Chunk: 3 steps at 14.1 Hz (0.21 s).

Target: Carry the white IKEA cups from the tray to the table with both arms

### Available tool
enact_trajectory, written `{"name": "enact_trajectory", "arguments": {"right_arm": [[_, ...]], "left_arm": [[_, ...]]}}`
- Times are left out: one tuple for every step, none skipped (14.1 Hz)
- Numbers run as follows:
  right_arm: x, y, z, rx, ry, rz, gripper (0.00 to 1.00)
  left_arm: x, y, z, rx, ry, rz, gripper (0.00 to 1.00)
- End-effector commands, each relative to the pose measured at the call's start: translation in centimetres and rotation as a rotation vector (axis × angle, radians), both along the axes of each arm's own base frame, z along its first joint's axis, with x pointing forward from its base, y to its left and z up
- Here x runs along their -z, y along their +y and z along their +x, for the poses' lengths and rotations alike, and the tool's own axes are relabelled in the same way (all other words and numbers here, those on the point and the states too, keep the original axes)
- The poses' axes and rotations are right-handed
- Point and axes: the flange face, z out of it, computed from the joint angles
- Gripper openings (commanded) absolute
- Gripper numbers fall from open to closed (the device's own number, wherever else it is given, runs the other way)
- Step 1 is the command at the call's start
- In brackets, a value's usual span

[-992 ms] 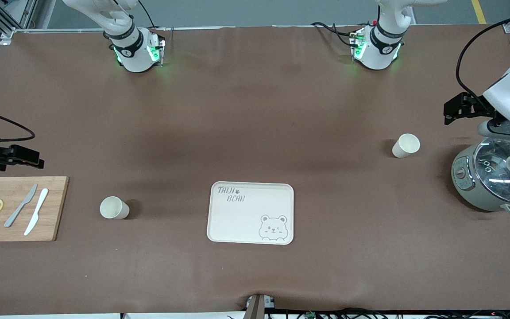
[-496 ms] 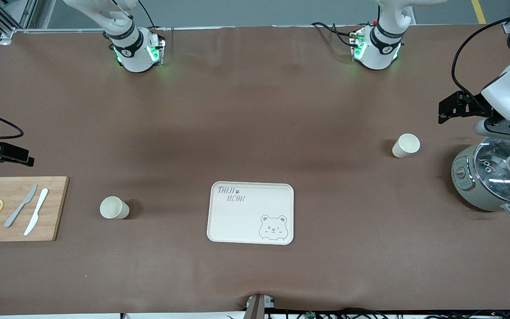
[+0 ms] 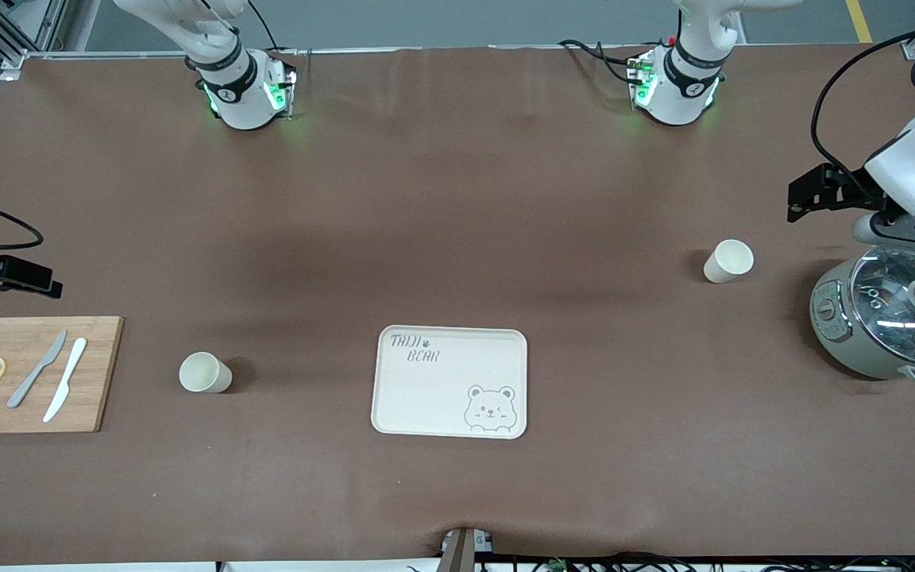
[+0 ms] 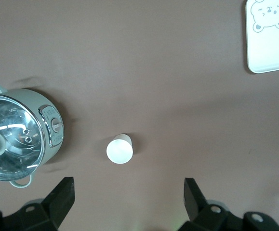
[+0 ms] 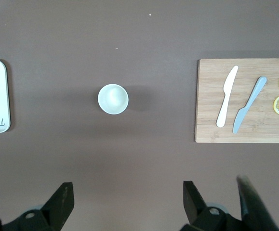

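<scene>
Two white cups stand upright on the brown table. One cup (image 3: 205, 372) is between the cutting board and the bear tray and shows in the right wrist view (image 5: 112, 98). The other cup (image 3: 728, 260) is beside the rice cooker and shows in the left wrist view (image 4: 119, 149). My left gripper (image 4: 128, 197) is open and empty, high over the table beside the cooker. My right gripper (image 5: 127, 202) is open and empty, high over the table near the cutting board. In the front view only its black wrist part (image 3: 5, 274) shows.
The cream bear tray (image 3: 449, 381) lies in the middle, nearer the front camera. A wooden cutting board (image 3: 96, 373) with two knives and lemon slices lies at the right arm's end. A grey rice cooker (image 3: 847, 334) with a glass lid stands at the left arm's end.
Both grippers have shifted slightly toward the robots' bases; the right one has also moved outward toward the table's end. The cups and tray have not moved.
</scene>
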Motion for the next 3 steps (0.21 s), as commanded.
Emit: {"name": "enact_trajectory", "arguments": {"right_arm": [[-0.3,0.1,-0.45,0.007,0.006,-0.008,1.0],[-0.2,0.1,-0.41,0.007,0.007,-0.008,1.0],[-0.2,0.1,-0.41,0.007,0.007,-0.008,1.0]], "left_arm": [[-0.28,0.07,0.18,0.001,0.003,-0.011,1.0],[-0.28,0.07,0.18,0.001,0.003,-0.011,1.0],[-0.28,0.07,0.18,-0.003,0.003,-0.01,1.0]]}}
